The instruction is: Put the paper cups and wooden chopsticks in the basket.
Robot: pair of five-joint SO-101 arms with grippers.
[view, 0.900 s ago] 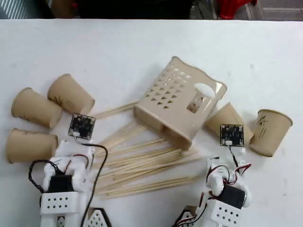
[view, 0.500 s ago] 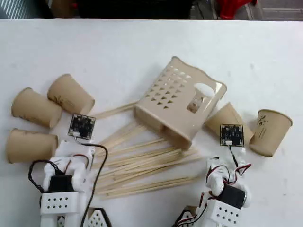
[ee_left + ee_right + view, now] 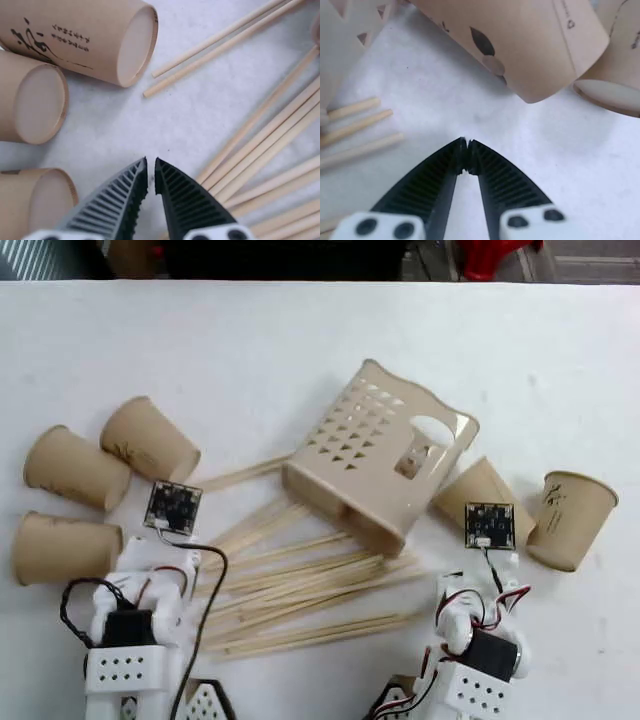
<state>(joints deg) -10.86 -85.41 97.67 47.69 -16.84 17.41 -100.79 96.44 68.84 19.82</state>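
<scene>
High view: the basket (image 3: 375, 455) lies tipped on its side, with chopsticks (image 3: 300, 585) fanned at its near-left. Three paper cups (image 3: 75, 468) lie left, and two cups (image 3: 572, 520) right, all bearing dark brush-style lettering. Bare tabletop (image 3: 250, 330) stretches to the far edge. The left fingers (image 3: 120, 200) are nearly closed, the right fingers (image 3: 430, 185) closed, both holding nothing.

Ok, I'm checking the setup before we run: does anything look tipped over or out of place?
The basket lies tipped over, a perforated wall facing up, so its opening isn't upward. The chopsticks are strewn loose beside it, and three paper cups lie on their sides near the left arm.
</scene>
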